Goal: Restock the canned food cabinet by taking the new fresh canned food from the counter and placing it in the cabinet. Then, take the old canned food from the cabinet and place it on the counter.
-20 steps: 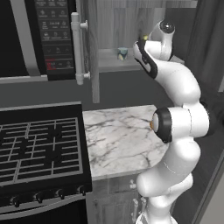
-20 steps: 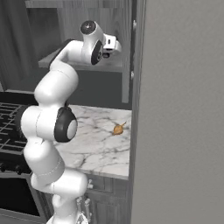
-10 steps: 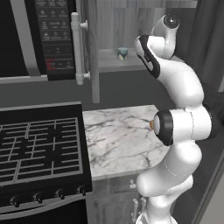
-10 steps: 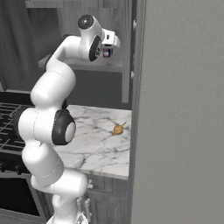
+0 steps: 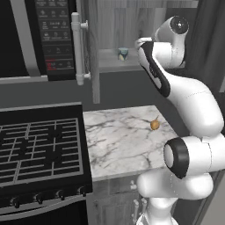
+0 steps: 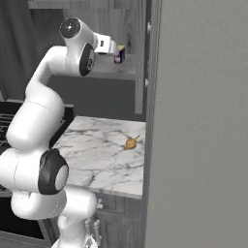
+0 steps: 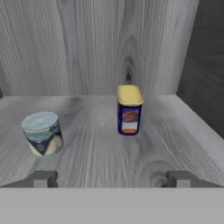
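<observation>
The tool (image 7: pixel 112 178), seen in the hand view with its two fingertips spread wide and holding nothing, points into the canned food cabinet (image 7: pixel 100 144) just in front of the shelf edge. The new fresh canned food (image 7: pixel 129 109) stands upright on the shelf, straight ahead of the tool and clear of both fingertips; the first half of the task therefore appears done. The old canned food (image 7: pixel 42 133) stands upright on the same shelf, off toward one fingertip and well apart from the new can, not yet grasped; taking it down to the desk (image 5: pixel 123 140) is what remains. In the left base view the open cabinet door (image 5: pixel 92 48) with its white bar handle (image 5: pixel 77 48) hangs beside the black microwave (image 5: pixel 48 39). An orange round thing (image 5: pixel 154 125) lies on the desk, which lies beside the gas stove (image 5: pixel 39 149). Nothing stands between the tool and the old can.
</observation>
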Robot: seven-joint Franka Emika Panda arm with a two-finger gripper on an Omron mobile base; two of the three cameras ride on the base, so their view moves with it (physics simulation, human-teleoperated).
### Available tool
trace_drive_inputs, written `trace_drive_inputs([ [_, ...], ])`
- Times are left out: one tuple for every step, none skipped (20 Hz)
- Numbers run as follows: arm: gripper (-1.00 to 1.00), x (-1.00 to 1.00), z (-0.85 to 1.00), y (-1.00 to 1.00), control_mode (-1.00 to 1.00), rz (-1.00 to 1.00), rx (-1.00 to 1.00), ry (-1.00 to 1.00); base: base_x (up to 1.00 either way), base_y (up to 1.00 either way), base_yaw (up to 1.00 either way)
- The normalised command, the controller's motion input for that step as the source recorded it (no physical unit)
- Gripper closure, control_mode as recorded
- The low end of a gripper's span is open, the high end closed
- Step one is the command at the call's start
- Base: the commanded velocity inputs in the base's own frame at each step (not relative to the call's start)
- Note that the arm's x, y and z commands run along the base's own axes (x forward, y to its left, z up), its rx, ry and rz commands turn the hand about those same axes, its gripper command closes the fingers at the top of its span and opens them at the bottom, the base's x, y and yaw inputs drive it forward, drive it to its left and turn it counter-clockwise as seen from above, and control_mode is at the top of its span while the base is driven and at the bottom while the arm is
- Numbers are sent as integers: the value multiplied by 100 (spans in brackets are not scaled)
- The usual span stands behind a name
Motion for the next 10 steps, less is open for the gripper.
trace_drive_inputs([
  [-100, -61, 0, 61, -100, 0, 1, 0, 0, 0, 0],
  [-100, -54, 0, 59, -100, 0, 2, 0, 0, 0, 0],
  [-100, -45, 0, 58, -100, 0, 3, 0, 0, 0, 0],
  [-100, -31, 0, 56, -100, 0, 3, 3, 0, 0, 0],
  [-100, -21, 0, 54, -100, 0, 3, 6, 0, 0, 0],
  [-100, -8, 0, 49, -100, 0, 3, 10, 0, 0, 0],
  [-100, 0, 0, 48, -100, 0, 3, 13, 0, 0, 0],
  [-100, 0, 0, 51, -100, 0, 0, 15, 0, 0, 0],
  [-100, 0, 0, 50, -100, 0, 0, 16, 0, 0, 0],
  [-100, 5, 0, 35, -100, 0, 0, 14, 0, 0, 0],
])
